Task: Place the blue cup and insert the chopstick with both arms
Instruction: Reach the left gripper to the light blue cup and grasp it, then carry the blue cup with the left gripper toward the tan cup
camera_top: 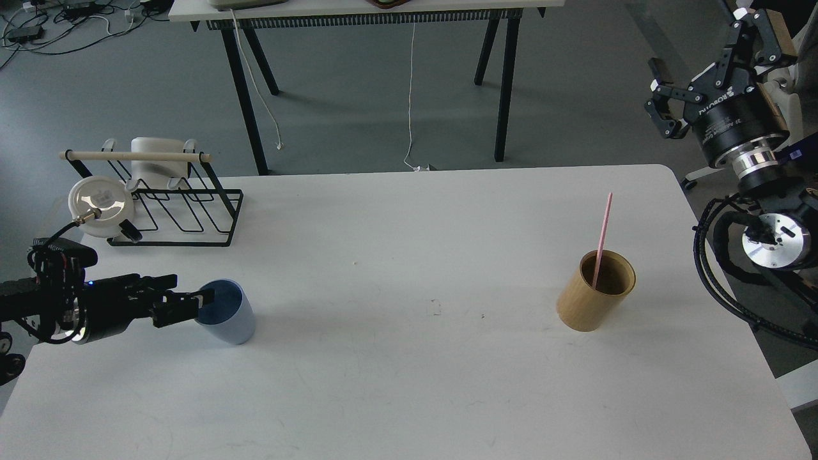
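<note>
Light-blue cup [228, 317], pink chopstick [602, 239], tan wooden cylinder [591, 295], white table [409, 383], black rack [185, 214]

Setting: robotics lab or workshop. Evidence: bare grey floor [358, 96]; loose cables [57, 25] far left; second trestle table [358, 13] at far edge; white table [409, 287] near; dangling white cord [410, 96].

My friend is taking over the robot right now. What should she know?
Left gripper: at the blue cup's rim, one finger over the opening; whether it is clamped cannot be told.
Right gripper: open, empty, raised off the table's right edge.
The chopstick stands leaning in the tan wooden cylinder on the white table; the cup is at the left.
Done: left arm has reached the cup.
Left: place the cup, then lift the chopstick and put it in the cup.
</note>
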